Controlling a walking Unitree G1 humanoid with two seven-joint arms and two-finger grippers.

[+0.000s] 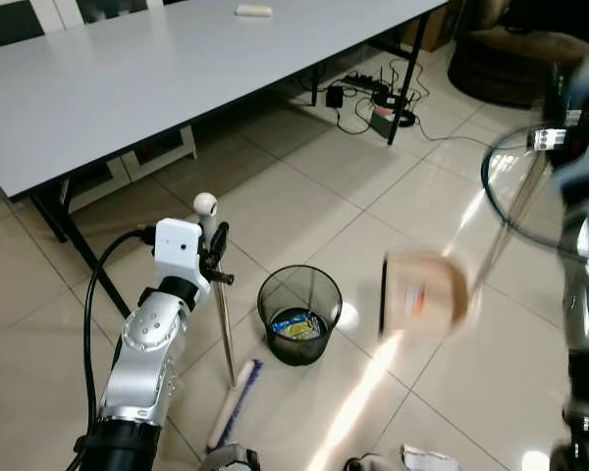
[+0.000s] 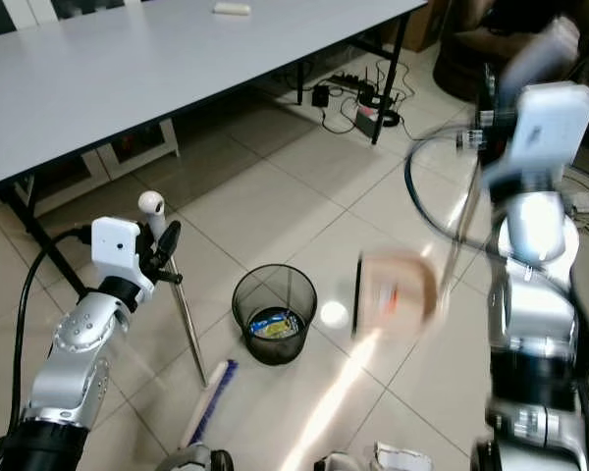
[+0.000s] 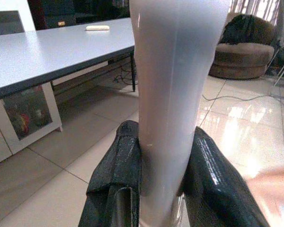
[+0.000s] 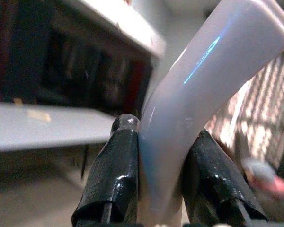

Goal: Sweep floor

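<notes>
Left gripper (image 1: 216,257) clamped on broom handle (image 1: 223,319) near its white ball top (image 1: 205,204); black fingers (image 3: 114,170) pressed against both sides of pale handle in left wrist view; handle slanting down and rightward to brush head (image 1: 235,403) lying on tiled floor (image 1: 304,177), near-left of bin.

Right gripper (image 2: 491,132) raised at far right, heavily blurred; closed on pale curved handle of dustpan (image 2: 398,292), fingertips (image 4: 113,165) squeezing it from both sides in right wrist view; thin pole (image 2: 459,231) dropping left from gripper to tan pan, pan blurred, just right of bin; cannot tell whether pan touches floor.

Black mesh wastebasket (image 1: 298,314) upright on floor between broom and dustpan; blue and yellow wrapper (image 1: 297,325) inside at bottom.

Grey table (image 1: 157,78) across far left, small pale object (image 1: 253,11) on its far edge; black power strip and cables (image 1: 373,98) on floor under far table end; brown round seat (image 1: 515,59) far right; bit of white litter (image 1: 427,457) at near edge of floor, right of centre; glare streaks across tiles near pan.
</notes>
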